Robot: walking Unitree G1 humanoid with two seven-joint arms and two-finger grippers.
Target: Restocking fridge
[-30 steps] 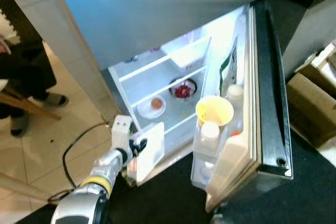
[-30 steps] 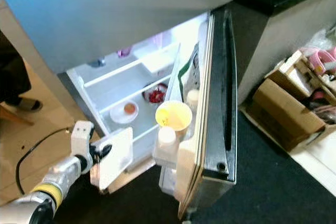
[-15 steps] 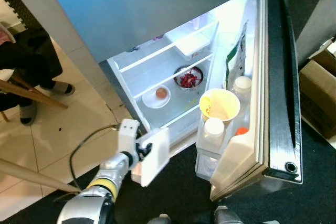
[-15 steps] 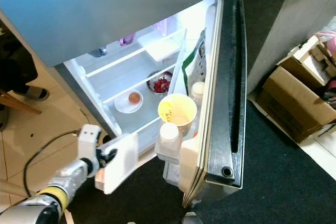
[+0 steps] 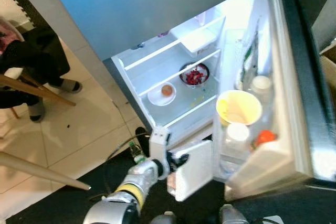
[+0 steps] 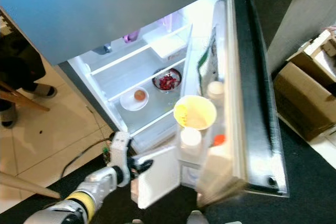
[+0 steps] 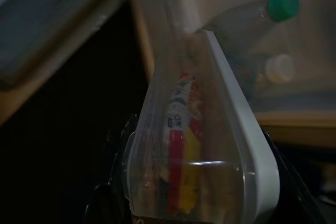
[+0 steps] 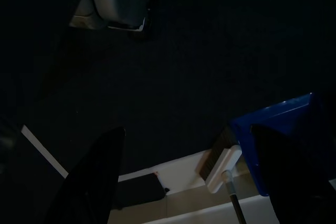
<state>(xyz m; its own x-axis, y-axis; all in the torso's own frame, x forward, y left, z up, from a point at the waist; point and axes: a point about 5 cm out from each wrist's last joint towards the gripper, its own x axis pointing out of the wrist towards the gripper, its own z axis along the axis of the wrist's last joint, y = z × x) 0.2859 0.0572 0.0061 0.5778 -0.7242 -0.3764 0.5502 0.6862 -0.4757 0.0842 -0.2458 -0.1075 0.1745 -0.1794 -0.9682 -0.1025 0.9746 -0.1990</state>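
The fridge [image 5: 131, 72] stands open, its lit shelves in front of me. My left gripper [image 5: 177, 159] is shut on a flat clear container with a white lid [image 5: 192, 170], held on edge low before the bottom shelf, close to the door bins. In the left wrist view the container [image 7: 210, 145] shows red and yellow contents, with a green-capped bottle [image 7: 278, 3] and a white-capped bottle [image 7: 278, 67] beyond it. My right gripper [image 8: 184, 182] hangs over the dark floor, its fingers [image 8: 89, 182] spread wide with nothing between them.
A small plate with a round orange item [image 5: 163, 93] and a bowl of red food [image 5: 195, 75] sit on a shelf. The door [image 5: 310, 93] holds a yellow bowl [image 5: 239, 107] and bottles. A seated person [image 5: 31, 61] is at left, a cardboard box [image 6: 307, 98] at right.
The camera has shifted. My left arm has carried the container to the right, from beside the fridge's left edge to under the bottom shelf near the door bins.
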